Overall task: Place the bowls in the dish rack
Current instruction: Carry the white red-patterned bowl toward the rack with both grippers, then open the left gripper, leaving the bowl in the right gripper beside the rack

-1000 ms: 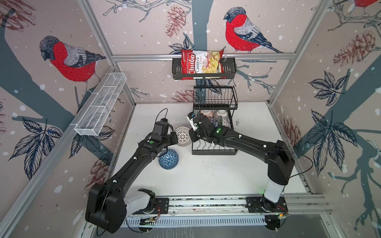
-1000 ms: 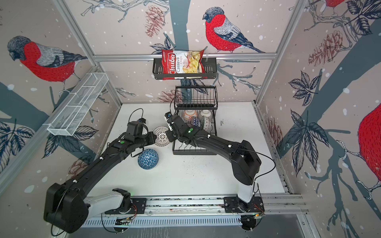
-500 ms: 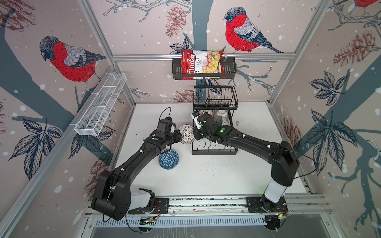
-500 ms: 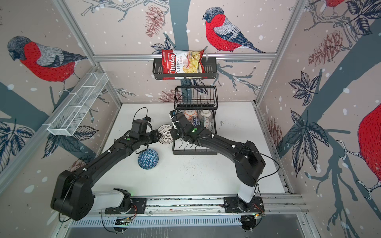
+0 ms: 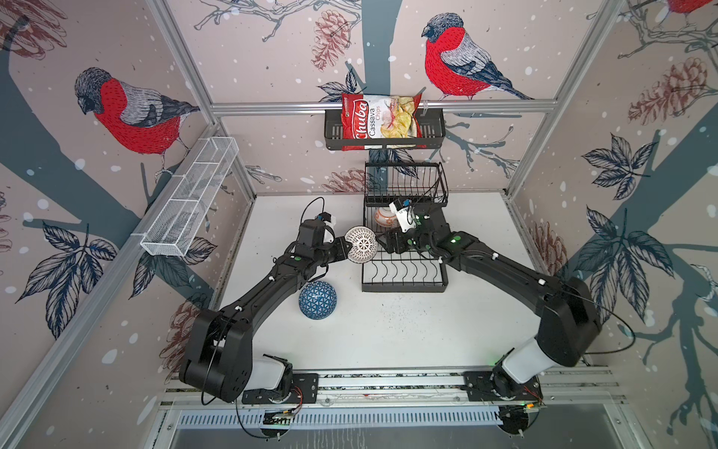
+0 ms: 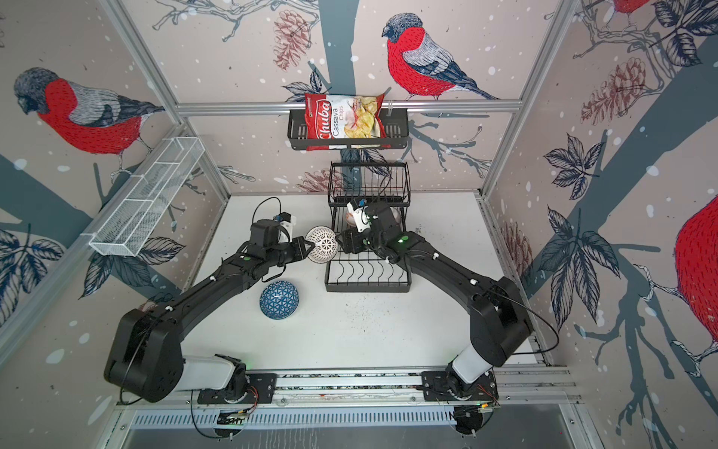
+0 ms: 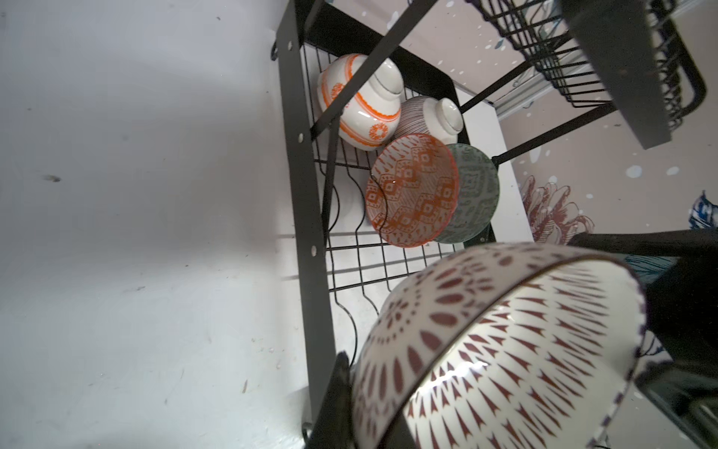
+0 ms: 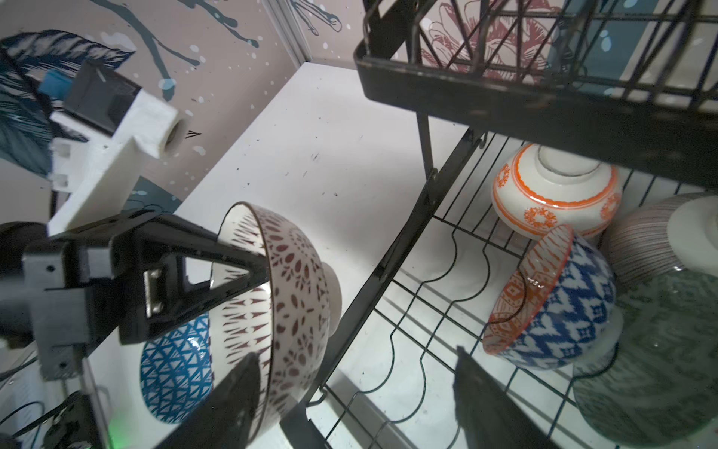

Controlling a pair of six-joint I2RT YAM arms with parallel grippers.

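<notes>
Left wrist view puts the dotted bowl (image 7: pixel 485 350) right under our lens. It is clamped by its rim in the left gripper (image 5: pixel 345 249) and held on edge, mouth toward that gripper, foot toward the dish rack (image 5: pixel 404 288). In both top views it hangs just outside the rack's left rail, while the blue-triangle bowl (image 5: pixel 318 300) lies mouth-up on the table (image 5: pixel 388 330), nearer the arm bases. Four loaded bowls (image 7: pixel 412 190) crowd the lower tier's rear, leaving the front wavy slots free. Farther right, the right gripper (image 8: pixel 354 355) stands over that tier with jaws spread and empty, facing the bowl's foot. We judge it the nearer arm to those slots, so a handover looks likely.
</notes>
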